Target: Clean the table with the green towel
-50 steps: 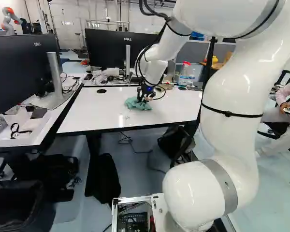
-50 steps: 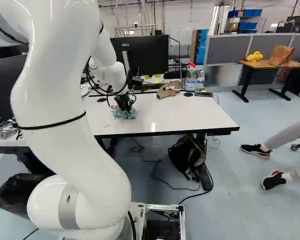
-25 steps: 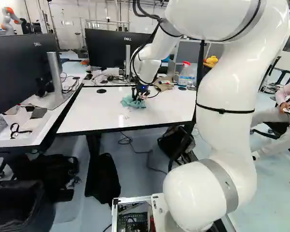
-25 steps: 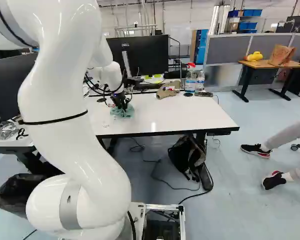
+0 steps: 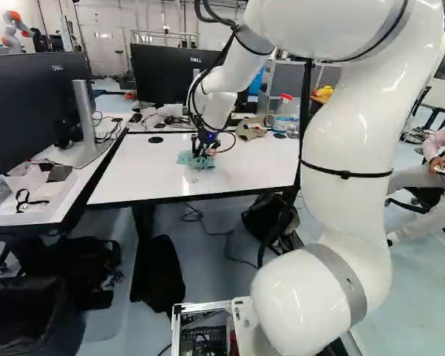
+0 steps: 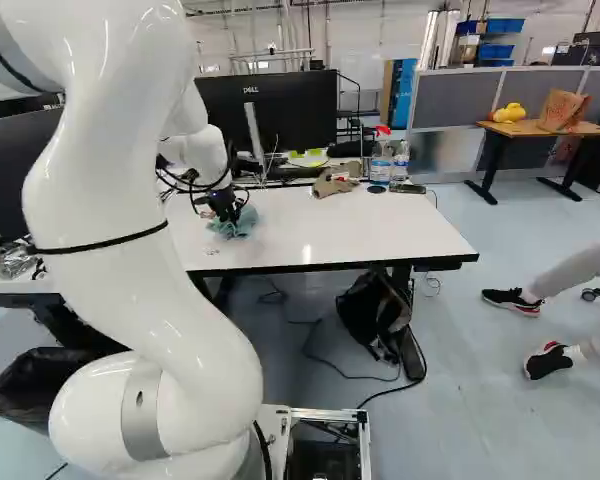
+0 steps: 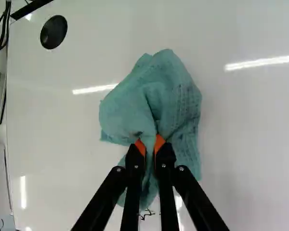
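Note:
In the left base view my gripper [image 5: 202, 153] is low over the white table [image 5: 133, 178], with the green towel [image 5: 187, 159] bunched beneath it on the tabletop. The wrist view shows the gripper [image 7: 150, 147] closed on a fold of the towel [image 7: 159, 96], orange pads on either side of it. The rest of the cloth spreads out ahead of the fingers and to both sides. Small dark marks [image 7: 147, 213] show on the white surface beside the fingers.
Monitors [image 5: 163, 74] stand beyond and left of the table. A brown cloth item [image 6: 332, 182], a spray bottle [image 6: 382, 158] and a water bottle [image 6: 401, 160] are at its far edge. A round black grommet [image 7: 53, 32] sits in the tabletop. Another robot [image 5: 15, 31] stands far back.
My arm has swept leftward over the table in both base views, and the towel has slid along with the gripper. The base has not moved.

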